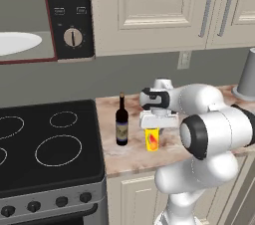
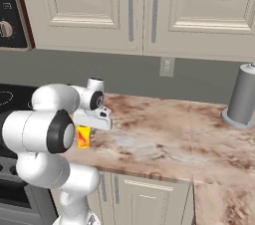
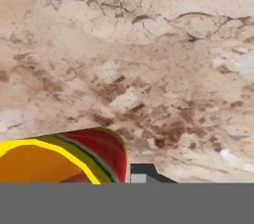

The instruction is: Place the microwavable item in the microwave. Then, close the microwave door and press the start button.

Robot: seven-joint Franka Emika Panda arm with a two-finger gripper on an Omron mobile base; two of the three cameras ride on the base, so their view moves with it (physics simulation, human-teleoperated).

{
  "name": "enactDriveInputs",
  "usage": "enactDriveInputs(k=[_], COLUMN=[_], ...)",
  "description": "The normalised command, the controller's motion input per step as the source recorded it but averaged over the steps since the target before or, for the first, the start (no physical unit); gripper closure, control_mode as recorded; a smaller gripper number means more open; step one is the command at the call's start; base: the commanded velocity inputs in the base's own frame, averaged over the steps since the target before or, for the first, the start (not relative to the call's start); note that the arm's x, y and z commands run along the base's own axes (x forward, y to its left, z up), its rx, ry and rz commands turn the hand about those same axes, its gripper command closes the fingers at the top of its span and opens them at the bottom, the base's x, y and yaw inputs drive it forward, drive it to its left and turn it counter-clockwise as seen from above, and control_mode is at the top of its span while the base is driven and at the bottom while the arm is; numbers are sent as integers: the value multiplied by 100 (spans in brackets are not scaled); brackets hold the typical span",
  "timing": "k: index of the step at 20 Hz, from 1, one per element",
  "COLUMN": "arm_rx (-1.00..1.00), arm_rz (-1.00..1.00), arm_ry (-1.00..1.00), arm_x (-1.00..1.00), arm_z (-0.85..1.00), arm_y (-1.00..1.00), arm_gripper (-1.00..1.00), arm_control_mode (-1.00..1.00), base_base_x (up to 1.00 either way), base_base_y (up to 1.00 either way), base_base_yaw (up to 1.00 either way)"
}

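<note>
A mottled brown stone counter [image 1: 134,154] runs beside a black stove [image 1: 50,144], under cream cabinets [image 2: 139,10], with a grey canister [image 2: 243,97] at the far end. The open microwave [image 1: 45,15] shows 1 white plate [image 1: 15,42]. The gripper [image 1: 155,125] sits directly over the yellow cup [image 1: 152,139] on the counter, near the dark bottle [image 1: 121,122]. Whether its fingers grip the cup cannot be told.

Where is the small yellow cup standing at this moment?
The yellow cup stands on the marble counter, directly under the claw, with the dark bottle at its left in the left base view, near the stove.
</note>
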Motion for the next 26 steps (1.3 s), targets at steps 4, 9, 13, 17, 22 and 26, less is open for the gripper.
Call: enactDriveInputs(k=[4, 9, 13, 17, 22, 26], arm_rx=[0, 0, 0, 0, 0, 0], arm_rz=[0, -6, -11, -11, -11, -10], arm_ry=[-20, -23, -18, -12, -11, -13], arm_x=[-69, -96, -72, -53, -51, -62], arm_z=[8, 51, 88, 100, 100, 71], arm_y=[0, 0, -8, -29, -22, -11], arm_gripper=[100, 100, 100, 100, 100, 100], arm_control_mode=[-100, -100, -100, -100, -100, -100], base_base_x=[0, 0, 0, 0, 0, 0], base_base_y=[0, 0, 0, 0, 0, 0], base_base_yaw=[0, 0, 0, 0, 0, 0])
